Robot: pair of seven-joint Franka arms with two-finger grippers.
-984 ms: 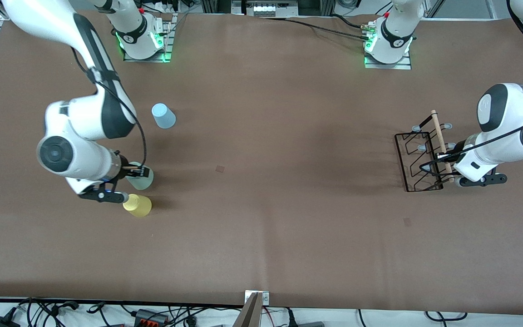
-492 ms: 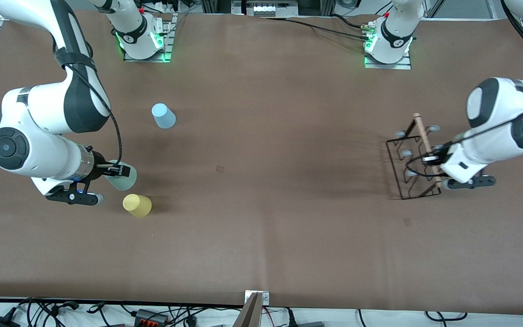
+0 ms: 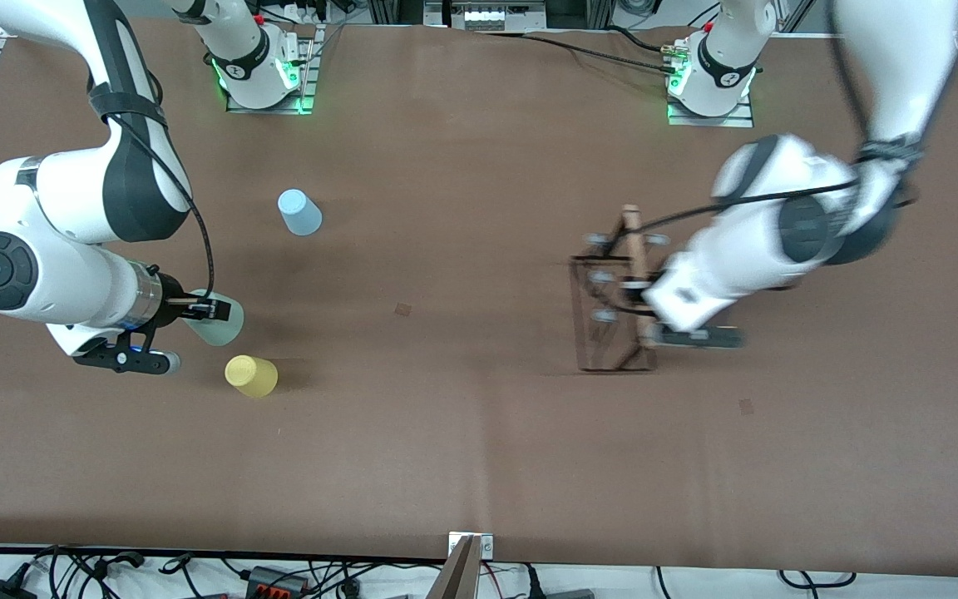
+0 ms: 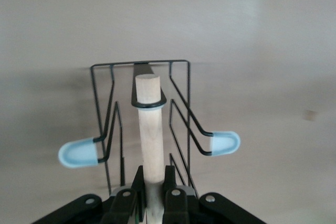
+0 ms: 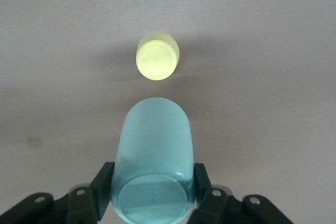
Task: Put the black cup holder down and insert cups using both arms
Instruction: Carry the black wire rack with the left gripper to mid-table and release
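Observation:
The black cup holder (image 3: 604,320) hangs over the table, between its middle and the left arm's end. My left gripper (image 3: 639,291) is shut on its wooden rod handle (image 4: 149,129), whose wire frame (image 4: 181,108) and pale-tipped prongs (image 4: 224,143) spread out below. My right gripper (image 3: 204,309) is shut on the pale green cup (image 3: 217,326), held upside down over the table. In the right wrist view the fingers clamp this green cup (image 5: 153,150) near its base. The yellow cup (image 3: 251,375) stands upside down just beneath it, and the light blue cup (image 3: 299,212) stands farther from the camera.
Both arm bases (image 3: 261,71) (image 3: 712,79) stand along the table's edge farthest from the camera. A small metal bracket (image 3: 469,545) and loose cables (image 3: 279,574) line the edge nearest the camera. A small dark mark (image 3: 403,309) lies mid-table.
The left arm has carried the cup holder from its end of the table toward the middle. The right arm has lifted the green cup and drawn it slightly toward its own end.

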